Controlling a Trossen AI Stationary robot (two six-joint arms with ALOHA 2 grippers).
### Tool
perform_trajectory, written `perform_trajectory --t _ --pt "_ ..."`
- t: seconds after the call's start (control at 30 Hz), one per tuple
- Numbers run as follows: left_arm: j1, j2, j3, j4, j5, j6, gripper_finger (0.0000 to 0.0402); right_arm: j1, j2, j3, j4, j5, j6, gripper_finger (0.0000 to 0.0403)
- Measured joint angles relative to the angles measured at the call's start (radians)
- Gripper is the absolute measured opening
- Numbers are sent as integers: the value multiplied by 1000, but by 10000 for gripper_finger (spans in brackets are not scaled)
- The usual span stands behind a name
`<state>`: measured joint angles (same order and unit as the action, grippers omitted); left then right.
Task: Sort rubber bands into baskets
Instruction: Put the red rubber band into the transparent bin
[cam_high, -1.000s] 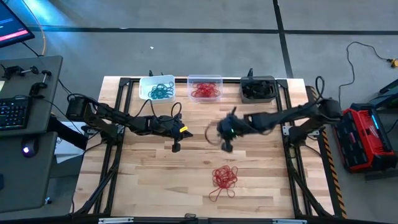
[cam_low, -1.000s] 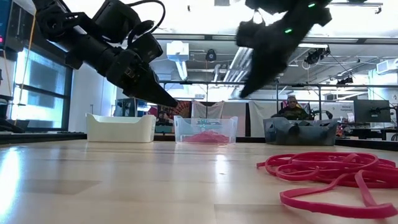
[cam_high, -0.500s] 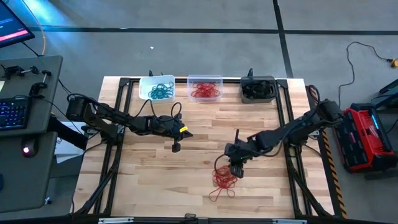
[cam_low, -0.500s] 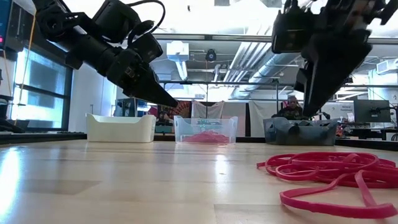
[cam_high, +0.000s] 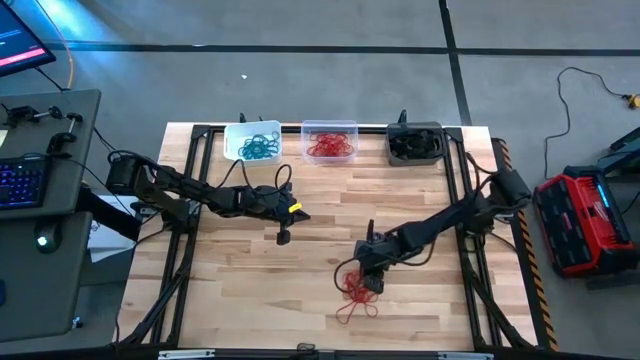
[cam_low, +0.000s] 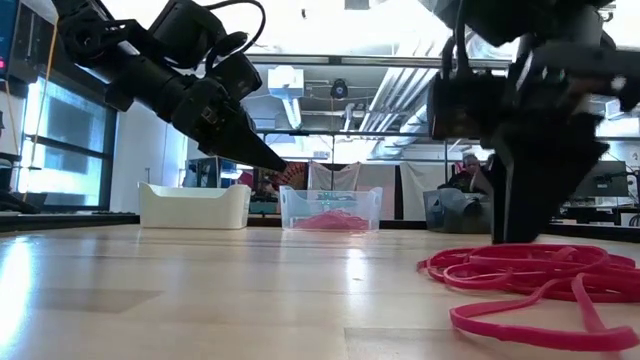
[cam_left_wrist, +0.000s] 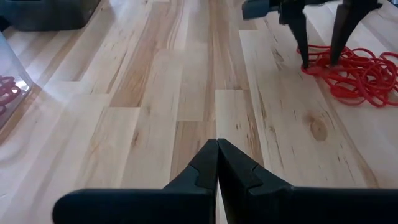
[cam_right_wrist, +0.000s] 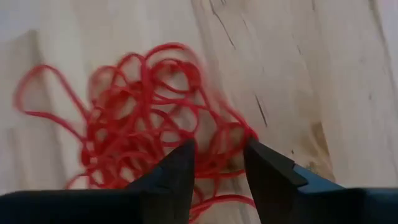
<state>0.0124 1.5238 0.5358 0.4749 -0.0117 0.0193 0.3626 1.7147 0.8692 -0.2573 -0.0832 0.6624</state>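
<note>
**Right gripper comes down on the red pile**

While the left arm waits, the right gripper (cam_high: 366, 279) hangs over the pile of red rubber bands (cam_high: 357, 290) near the front of the table. Its two fingers stand apart, with nothing held between them. In the right wrist view the fingers (cam_right_wrist: 176, 171) point down at the pile (cam_right_wrist: 143, 118), and red loops show in the gap. In the left wrist view the finger tips (cam_left_wrist: 303, 59) reach down to the edge of the bands.

From above, the pile lies just at 7 o'clock from the right gripper, partly under it. It is a loose tangle with no clear long side, and one loop trails off toward 6 o'clock. The right arm is much nearer to it. The left gripper (cam_high: 283, 236) sits well away, at about 10 o'clock from the pile, with its fingers pressed shut and empty.

My guess is the next move is a short drop and a squeeze, which may lift many tangled bands at once.

Far off at 12 o'clock stand three baskets in a row: a white basket (cam_high: 230, 140) with teal bands (cam_high: 260, 148), a clear basket (cam_high: 330, 127) with red bands, and a dark grey basket (cam_high: 415, 143).

They all sit on a pale wooden table (cam_high: 240, 290). Beyond it is a workshop with pipes on the ceiling, and a person (cam_low: 466, 172) sits far behind.
</note>
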Motion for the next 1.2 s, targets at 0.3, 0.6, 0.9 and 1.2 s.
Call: perform_trajectory --t 0.3,0.6,0.9,1.2 --pt "0 0 0 1 0 1 0 -11 18 36 -49 34 -118 25" --pt "0 0 0 1 0 15 0 -95 18 196 -125 196 -360 3" --pt "0 0 0 1 -1 18 0 -246 18 278 -119 373 -509 0" --pt "0 0 0 0 -137 2 12 -334 17 281 -23 362 -633 0"
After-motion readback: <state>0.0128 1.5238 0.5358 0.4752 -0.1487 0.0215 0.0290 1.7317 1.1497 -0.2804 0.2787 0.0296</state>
